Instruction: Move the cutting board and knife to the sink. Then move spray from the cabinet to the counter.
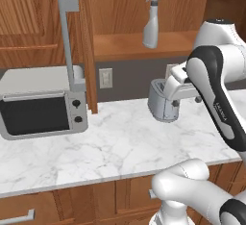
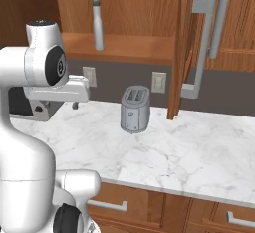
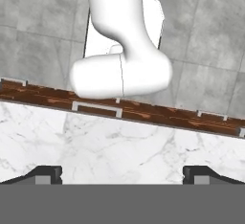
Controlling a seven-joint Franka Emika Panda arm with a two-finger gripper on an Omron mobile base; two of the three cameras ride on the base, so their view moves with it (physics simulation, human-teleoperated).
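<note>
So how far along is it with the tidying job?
No board or knife lies on the counter, so that part may be done. The cabinet stands open with the spray on its shelf. The jaws are open, holding nothing. Bringing the spray down is left.

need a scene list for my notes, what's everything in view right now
spray: 1, pale grey-white, upright on the shelf of the open cabinet
cabinet: 1, brown wood, doors open, long grey bar handles
toaster: 1, silver, on the counter below the cabinet
toaster oven: 1, grey with dark glass door, on the counter to the left
counter: 1, white marble with grey veins, above brown drawers
wall outlets: 2 seen, pale, on the grey backsplash
gripper: 1, dark fingertips, open, holding nothing, above the counter's front edge
</note>
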